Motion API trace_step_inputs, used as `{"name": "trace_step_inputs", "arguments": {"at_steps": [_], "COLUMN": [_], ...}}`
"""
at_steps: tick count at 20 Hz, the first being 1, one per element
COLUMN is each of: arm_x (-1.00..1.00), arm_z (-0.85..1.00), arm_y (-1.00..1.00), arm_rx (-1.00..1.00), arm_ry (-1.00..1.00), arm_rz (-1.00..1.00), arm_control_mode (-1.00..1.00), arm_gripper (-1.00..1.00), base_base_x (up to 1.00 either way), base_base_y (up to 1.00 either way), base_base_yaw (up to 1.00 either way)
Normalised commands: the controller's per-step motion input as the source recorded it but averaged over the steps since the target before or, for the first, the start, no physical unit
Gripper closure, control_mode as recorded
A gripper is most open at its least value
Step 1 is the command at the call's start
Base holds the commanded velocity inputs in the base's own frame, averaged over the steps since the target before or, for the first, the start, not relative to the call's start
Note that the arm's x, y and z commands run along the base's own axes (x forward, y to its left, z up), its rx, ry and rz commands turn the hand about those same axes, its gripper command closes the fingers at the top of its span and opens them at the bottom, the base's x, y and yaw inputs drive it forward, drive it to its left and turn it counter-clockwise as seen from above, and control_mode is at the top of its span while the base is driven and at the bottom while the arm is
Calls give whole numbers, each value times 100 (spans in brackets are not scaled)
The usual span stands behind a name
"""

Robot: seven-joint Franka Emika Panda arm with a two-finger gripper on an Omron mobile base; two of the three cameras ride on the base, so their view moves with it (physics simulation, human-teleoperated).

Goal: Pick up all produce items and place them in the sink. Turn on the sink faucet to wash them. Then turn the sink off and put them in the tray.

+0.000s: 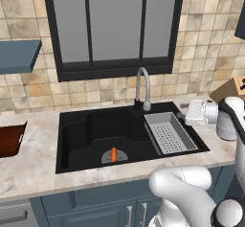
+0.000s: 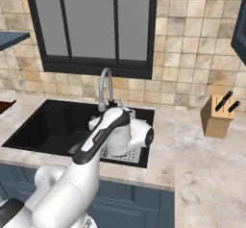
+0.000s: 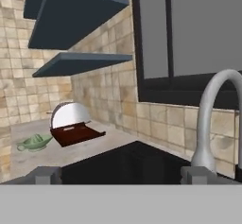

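Gripper (image 3: 118,175), frame bottom, jaws spread and empty, beside sink faucet (image 3: 208,119) at right; a misaligned approach may glance off it. Carrot (image 1: 114,154) lies on the sink (image 1: 76,140) drain.

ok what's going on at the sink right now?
The small orange carrot already lies on the drain disc of the black rectangular sink. The white arm's tool is open and empty, up beside the tall silver gooseneck faucet, so turning on the water looks like the next step. The reddish-brown tray waits on the counter to the left.
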Motion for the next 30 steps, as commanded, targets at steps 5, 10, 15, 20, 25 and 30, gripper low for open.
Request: {"name": "trace_step_inputs", "arguments": {"at_steps": [5, 10, 15, 20, 25, 30], "arm_x": [50, 58, 52, 44, 26, 15], "arm_z": [-17, -20, -22, -20, -1, 0], "arm_y": [-17, -16, -7, -1, 0, -11], "arm_rx": [1, 2, 2, 0, 1, 5], "arm_ry": [0, 0, -1, -4, -1, -2], "arm_rz": [0, 0, 0, 0, 1, 0], "arm_control_mode": [-100, -100, -100, -100, -100, -100], "arm_gripper": [-100, -100, -100, -100, -100, -100], "base_base_x": [0, 0, 0, 0, 0, 0], "base_base_y": [0, 0, 0, 0, 0, 0], "base_base_yaw": [0, 0, 0, 0, 0, 0]}}
